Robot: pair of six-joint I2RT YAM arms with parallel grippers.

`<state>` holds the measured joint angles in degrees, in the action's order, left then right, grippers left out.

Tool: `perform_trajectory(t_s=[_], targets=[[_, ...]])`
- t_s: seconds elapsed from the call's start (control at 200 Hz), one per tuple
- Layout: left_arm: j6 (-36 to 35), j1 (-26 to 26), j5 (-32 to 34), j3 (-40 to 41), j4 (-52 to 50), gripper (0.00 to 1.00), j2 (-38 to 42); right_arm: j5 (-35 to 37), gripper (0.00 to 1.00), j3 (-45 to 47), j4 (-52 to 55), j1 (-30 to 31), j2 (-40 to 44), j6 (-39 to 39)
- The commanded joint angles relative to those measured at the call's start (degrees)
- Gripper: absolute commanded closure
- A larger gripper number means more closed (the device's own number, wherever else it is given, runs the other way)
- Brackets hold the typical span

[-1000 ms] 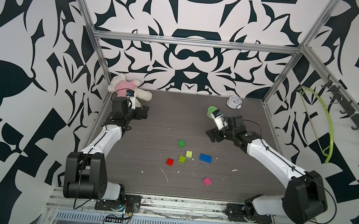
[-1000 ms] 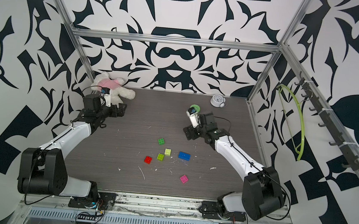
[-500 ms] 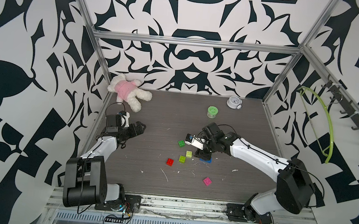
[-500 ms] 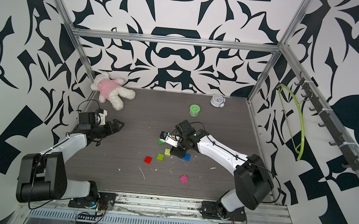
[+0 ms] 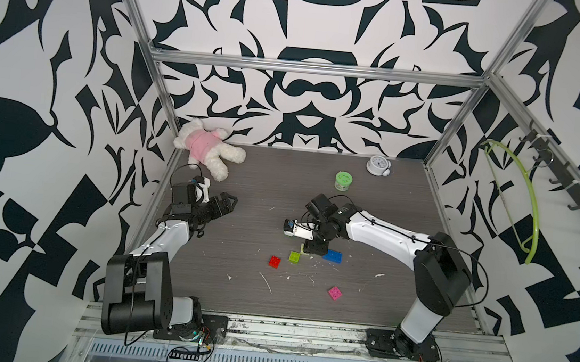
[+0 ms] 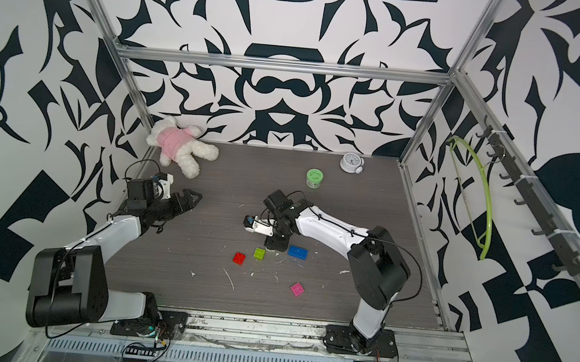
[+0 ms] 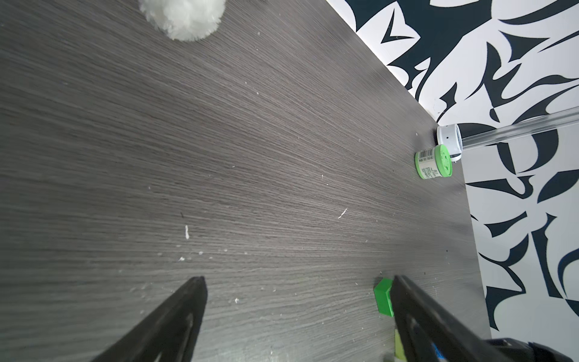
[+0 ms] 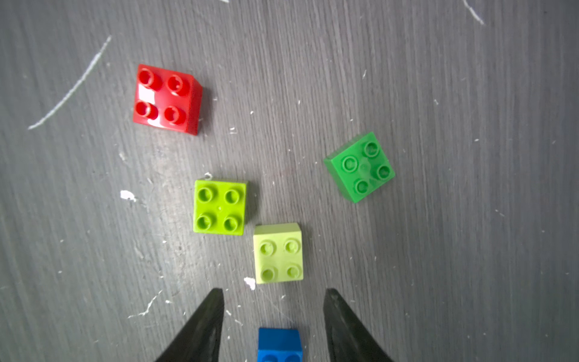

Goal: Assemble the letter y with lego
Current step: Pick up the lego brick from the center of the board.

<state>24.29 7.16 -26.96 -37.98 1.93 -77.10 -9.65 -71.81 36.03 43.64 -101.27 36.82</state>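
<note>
Letter y unstarted; red brick (image 8: pixel 166 98), pink brick (image 5: pixel 334 292), green brick (image 8: pixel 360 167), lime brick (image 8: pixel 219 207), paler lime brick (image 8: pixel 278 252) and blue brick (image 8: pixel 279 343) lie loose on the counter (image 8: pixel 470 219); right claw (image 8: pixel 274 293) parted astride the blue brick, not gripping; left claw (image 7: pixel 297 279) released, empty.

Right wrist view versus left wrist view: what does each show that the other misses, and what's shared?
Only right wrist: the red brick, the lime brick, and the open right gripper's fingers. Only left wrist: the green tub, the white clock, a plush paw, the open left gripper. Both: the green brick, half hidden by a finger in the left wrist view, perhaps the paler lime and blue bricks as slivers there, and the wood table.
</note>
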Motion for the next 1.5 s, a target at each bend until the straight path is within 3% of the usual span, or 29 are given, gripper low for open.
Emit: perform_trajectory(t_s=[0.0, 0.74, 1.24, 1.395, 1.495], targets=[[0.32, 0.24, -0.71, 0.45, 0.44, 0.04, -0.49, 0.34, 0.46, -3.56, 3.96, 0.55, -1.28, 1.97], [0.65, 0.24, -0.96, 0.52, 0.31, 0.04, -0.68, 0.53, 0.49, -7.99, 5.80, 0.97, -8.58, 2.12], [0.67, 0.33, -1.15, 0.61, 0.26, 0.04, -1.05, 1.65, 0.58, -8.52, 5.63, 1.01, -10.39, 2.84], [0.67, 0.33, -1.02, 0.62, 0.26, 0.04, -1.05, 1.94, 0.70, -9.18, 6.17, 1.01, -10.74, 3.17], [0.67, 0.33, -1.10, 0.67, 0.26, 0.04, -1.04, 2.05, 0.72, -9.33, 6.09, 1.01, -9.66, 3.15]])
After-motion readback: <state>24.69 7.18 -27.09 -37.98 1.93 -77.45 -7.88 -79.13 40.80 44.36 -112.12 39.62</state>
